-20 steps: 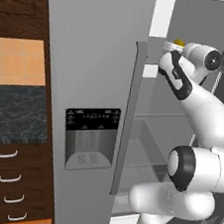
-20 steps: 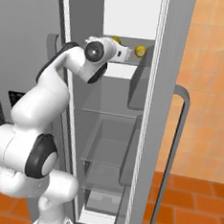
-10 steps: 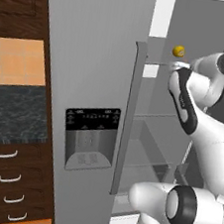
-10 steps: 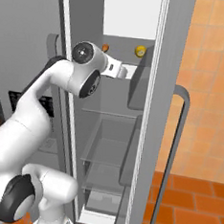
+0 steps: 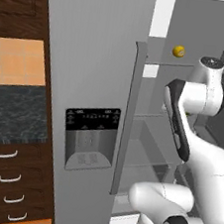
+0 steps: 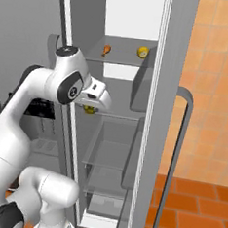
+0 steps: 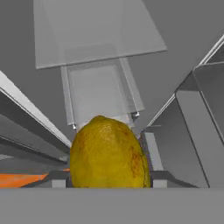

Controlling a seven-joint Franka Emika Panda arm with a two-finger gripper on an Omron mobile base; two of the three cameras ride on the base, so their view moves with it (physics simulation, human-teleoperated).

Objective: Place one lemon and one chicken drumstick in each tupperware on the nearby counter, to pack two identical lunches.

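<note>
A lemon [image 7: 108, 152] sits right in front of the hand camera, and the jaws seem to pinch it; in the right base view the same lemon [image 6: 89, 109] shows as a yellow spot under the gripper [image 6: 98, 99], in front of the open fridge [image 6: 111, 135]. It is light, firm and round, with a slightly waxy skin, so it may roll or slip; I think a hold across its widest middle is the safest.

The right base view shows a chicken drumstick [image 6: 106, 49] and a second lemon [image 6: 143, 52] on the upper shelf [image 6: 121, 62]. The left base view shows the second lemon alone, and also the dark counter [image 5: 13, 116] on the left.
</note>
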